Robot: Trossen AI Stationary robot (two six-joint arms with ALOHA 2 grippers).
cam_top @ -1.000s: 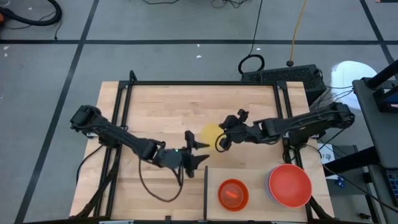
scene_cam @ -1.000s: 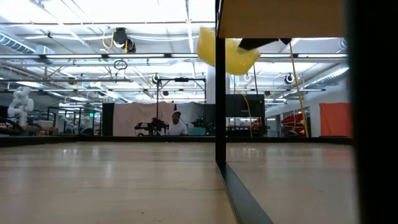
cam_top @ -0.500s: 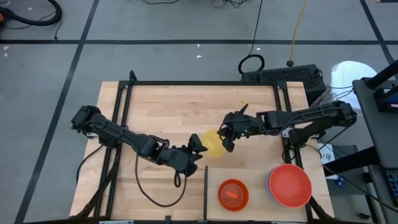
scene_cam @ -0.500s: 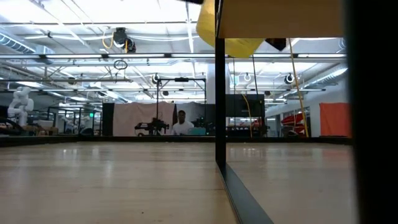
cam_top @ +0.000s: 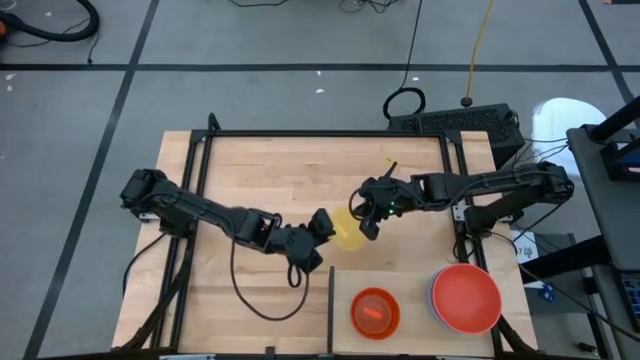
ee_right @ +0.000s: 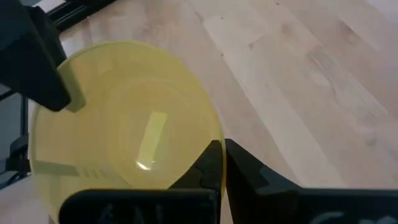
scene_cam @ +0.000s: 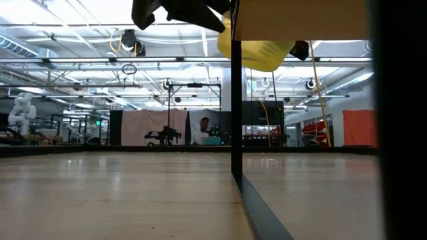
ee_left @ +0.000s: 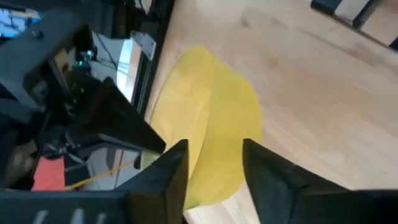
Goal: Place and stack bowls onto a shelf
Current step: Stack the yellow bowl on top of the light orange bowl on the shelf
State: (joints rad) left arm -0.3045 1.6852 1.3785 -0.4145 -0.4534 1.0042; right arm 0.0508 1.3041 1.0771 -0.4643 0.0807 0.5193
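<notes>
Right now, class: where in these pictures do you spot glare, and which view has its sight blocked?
Right wrist view: a bright streak of glare lies inside the yellow bowl. Low view: ceiling lights wash out the top, and a dark band blocks the right edge.

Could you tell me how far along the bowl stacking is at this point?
Done: an orange bowl and a red bowl, with a blue rim showing beneath it, already sit on the shelf. In hand: the yellow bowl is held above the table, the right gripper pinching its rim and the left gripper straddling the opposite rim. Left: setting the yellow bowl on the shelf.
</notes>
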